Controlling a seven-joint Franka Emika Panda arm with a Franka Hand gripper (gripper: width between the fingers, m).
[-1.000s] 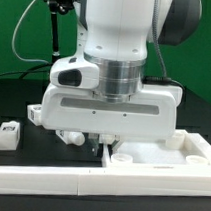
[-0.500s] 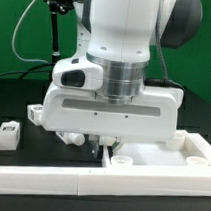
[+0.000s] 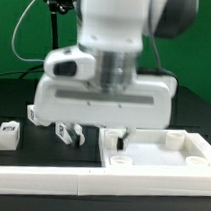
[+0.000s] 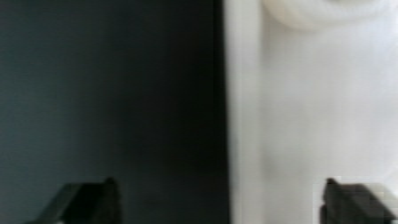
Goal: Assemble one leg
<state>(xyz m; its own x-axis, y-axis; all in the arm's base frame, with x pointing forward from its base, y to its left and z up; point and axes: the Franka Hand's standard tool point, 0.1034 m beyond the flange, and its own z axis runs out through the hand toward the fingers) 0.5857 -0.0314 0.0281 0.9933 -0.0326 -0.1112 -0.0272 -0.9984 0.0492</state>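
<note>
White tray [image 3: 160, 168] rim lies below spread fingers [image 4: 86, 202], leg [image 3: 7, 136] well apart.

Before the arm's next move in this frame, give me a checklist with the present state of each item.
1. Gripper open: ok, the fingertips stand wide apart in the wrist view with nothing between them.
2. Leg upright at the white tray part's corner: not yet, the round socket there is empty.
3. Leg fully seated in its socket: not yet.
4. Gripper clear of that leg: no leg there yet.
5. Spare leg at the exterior view's left, apart from the gripper: ok.
</note>
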